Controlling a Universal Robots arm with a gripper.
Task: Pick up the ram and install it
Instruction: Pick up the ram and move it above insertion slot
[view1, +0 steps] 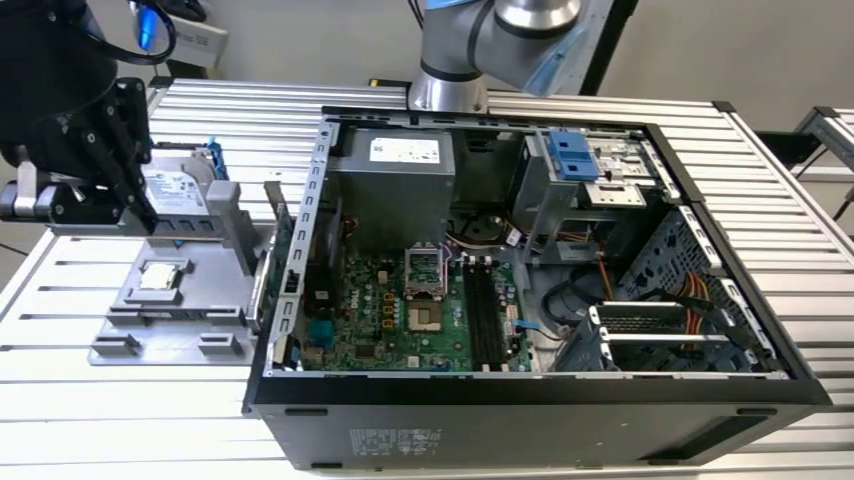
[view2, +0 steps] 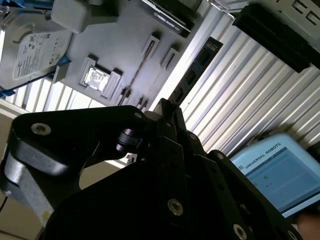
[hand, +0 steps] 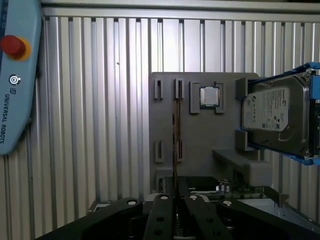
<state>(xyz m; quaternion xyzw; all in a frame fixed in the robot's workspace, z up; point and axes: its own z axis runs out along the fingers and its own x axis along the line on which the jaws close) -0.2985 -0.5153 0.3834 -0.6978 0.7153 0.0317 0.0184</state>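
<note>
In the second wrist view the ram (view2: 197, 65), a dark narrow stick with a row of chips, reaches out from the black fingertips of my gripper (view2: 168, 109) over the ribbed table, beside the grey fixture (view2: 115, 45). The gripper is shut on it near its middle. A thin brown line in the first wrist view, the ram (hand: 174, 140) edge-on, runs out from between the fingers (hand: 165, 210) above the fixture (hand: 200, 150). In the exterior view my gripper (view1: 134, 205) hangs at that view's left, above the fixture (view1: 147, 340) and well left of the open computer case (view1: 534, 410).
On the fixture sit a silver hard drive in a blue frame (view1: 176, 190) and a small square processor (view1: 160, 277). Long black memory slots (view1: 483, 320) lie on the green motherboard inside the case. A blue-edged pendant (hand: 15, 75) rests on the ribbed table.
</note>
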